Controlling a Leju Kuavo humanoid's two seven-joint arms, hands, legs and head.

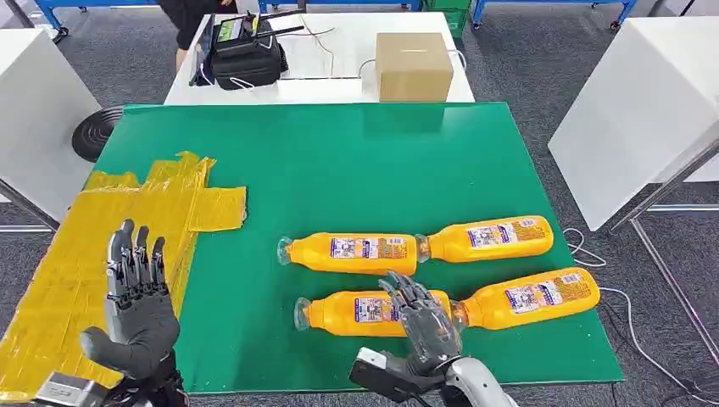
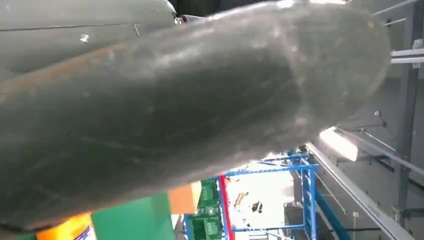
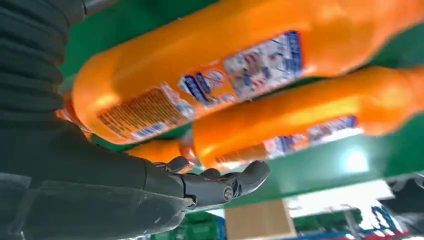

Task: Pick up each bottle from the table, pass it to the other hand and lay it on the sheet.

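Several orange bottles lie on their sides on the green table [image 1: 356, 161]. The near left bottle [image 1: 360, 311] lies partly under my right hand [image 1: 421, 322], whose spread fingers hover over its base end and hold nothing. Beside it lies the near right bottle [image 1: 530, 298]. Behind them lie the far left bottle [image 1: 352, 253] and the far right bottle [image 1: 492, 238]. The right wrist view shows my right hand [image 3: 215, 185] close by a bottle [image 3: 210, 85]. My left hand [image 1: 136, 297] is raised upright with fingers apart over the yellow sheet [image 1: 110, 246], empty.
A cardboard box [image 1: 413, 65] and a black bag [image 1: 246, 52] stand on a white table behind the green one. A person [image 1: 191, 21] stands at the far side. White tables flank both sides. Cables trail on the floor at the right.
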